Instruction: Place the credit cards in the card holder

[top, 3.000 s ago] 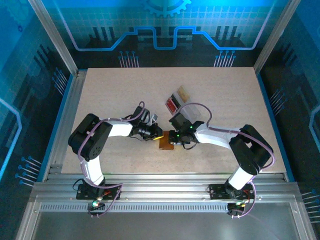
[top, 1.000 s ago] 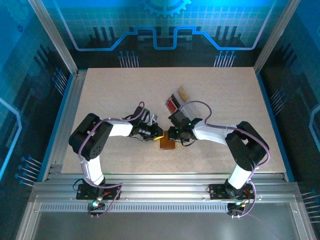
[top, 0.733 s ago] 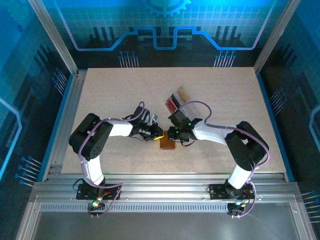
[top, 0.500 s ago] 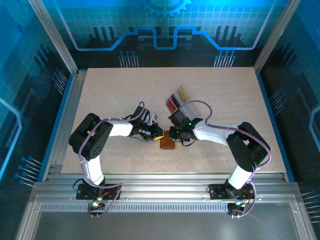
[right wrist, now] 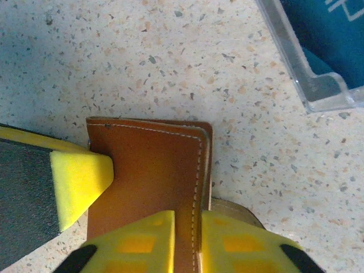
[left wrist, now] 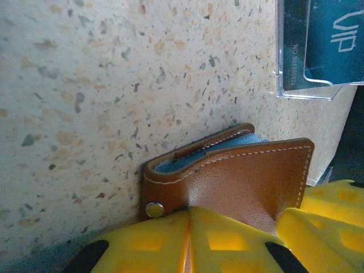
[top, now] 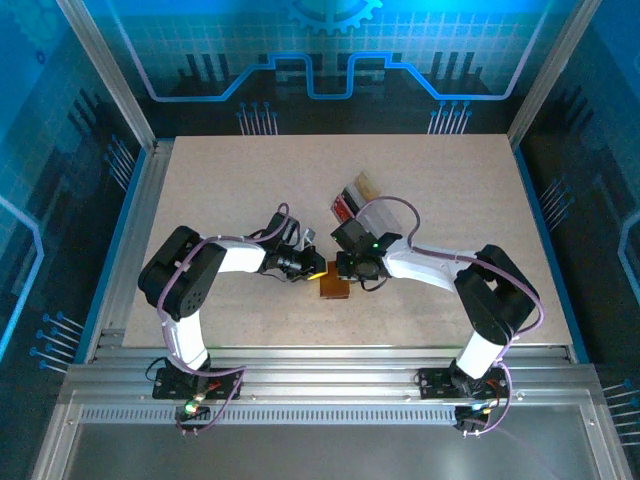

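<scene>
Card holder (top: pixel 333 288) sat on the table (top: pixel 230 180) midway between your two arms, with both claws on it. Left gripper (left wrist: pixel 188 219) was pressed together on the flap beside the snap button (left wrist: pixel 153 210), coming in from 9 o'clock in the top view. Right gripper (right wrist: pixel 186 227) was pinching the stitched edge from about 2 o'clock. So the card holder was held from both sides.

Relation that mattered: the clear tray (right wrist: pixel 307 85) lay at 12 to 1 o'clock from the holder, near but not touching. A blue credit card (right wrist: pixel 335 28) sat in the tray end nearest the holder. The tray's long axis ran roughly 11 to 5 o'clock in the top view, with the red card (top: pixel 344 208) and tan card (top: pixel 367 185) further out along it. Your right arm lay over the tray, so right was the nearer claw for a fetch (left would've had to cross the holder).

Left wrist view showed a blue strip (left wrist: pixel 227 149) inside the fold, mouth facing 12 o'clock toward the tray. Card or lining, I couldn't tell. My read: right needed to let go before any reach, leaving left alone to pin the holder.
</scene>
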Robot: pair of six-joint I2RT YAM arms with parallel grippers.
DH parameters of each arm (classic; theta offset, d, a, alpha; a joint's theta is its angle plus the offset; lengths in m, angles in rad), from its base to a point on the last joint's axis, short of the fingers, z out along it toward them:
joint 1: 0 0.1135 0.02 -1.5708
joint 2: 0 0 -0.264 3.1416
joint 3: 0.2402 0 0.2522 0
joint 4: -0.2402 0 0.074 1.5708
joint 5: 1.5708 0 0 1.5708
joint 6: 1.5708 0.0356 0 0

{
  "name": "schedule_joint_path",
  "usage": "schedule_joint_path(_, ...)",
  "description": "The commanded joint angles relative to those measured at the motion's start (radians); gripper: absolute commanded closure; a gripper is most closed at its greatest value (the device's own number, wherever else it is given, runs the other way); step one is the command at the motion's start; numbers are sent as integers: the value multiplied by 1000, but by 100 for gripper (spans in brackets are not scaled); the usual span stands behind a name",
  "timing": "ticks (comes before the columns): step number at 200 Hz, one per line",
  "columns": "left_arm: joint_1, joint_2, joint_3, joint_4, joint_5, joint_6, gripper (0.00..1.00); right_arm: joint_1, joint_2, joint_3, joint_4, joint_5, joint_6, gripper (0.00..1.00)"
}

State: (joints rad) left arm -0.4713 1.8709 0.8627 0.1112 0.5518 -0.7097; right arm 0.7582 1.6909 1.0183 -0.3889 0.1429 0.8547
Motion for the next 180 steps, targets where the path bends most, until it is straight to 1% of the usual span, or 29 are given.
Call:
schedule_joint_path(1,-5,114,-46,-125,-168,-22,89,16,22,-5,160,-135,-9,78)
schedule_joint_path(14,-5,114,-48,-124,-165,-22,89,16,21,-14,187,-151,-6,78)
schedule_joint_path(22,-6,114,-47,-124,-164,-22,89,16,17,-17,191,-148,-4,80)
schedule_joint_path(44,-6,112,-48,-123,-162,-24,89,15,7,-26,191,-139,-2,91)
schedule_joint_path(58,-5,110,-47,-121,-160,-24,89,15,-1,-32,187,-137,-5,100)
schedule_joint_path(82,-5,94,-49,-123,-144,-18,88,6,-40,-60,166,-105,-7,100)
schedule_joint_path(100,-5,52,-57,-115,-121,-11,79,-17,-94,-108,135,-69,1,100)
schedule_joint_path(112,-4,19,-72,-97,-97,-15,73,-19,-131,-114,58,-10,-5,100)
schedule_joint_path(123,-4,-10,-81,-90,-84,-17,69,-17,-165,-114,-15,42,-14,100)
schedule_joint_path(157,-4,-48,-90,-97,-81,-15,69,7,-247,-100,-189,183,-31,100)
schedule_joint_path(180,-4,-45,-90,-98,-79,-18,71,52,-251,-45,-304,277,-36,100)
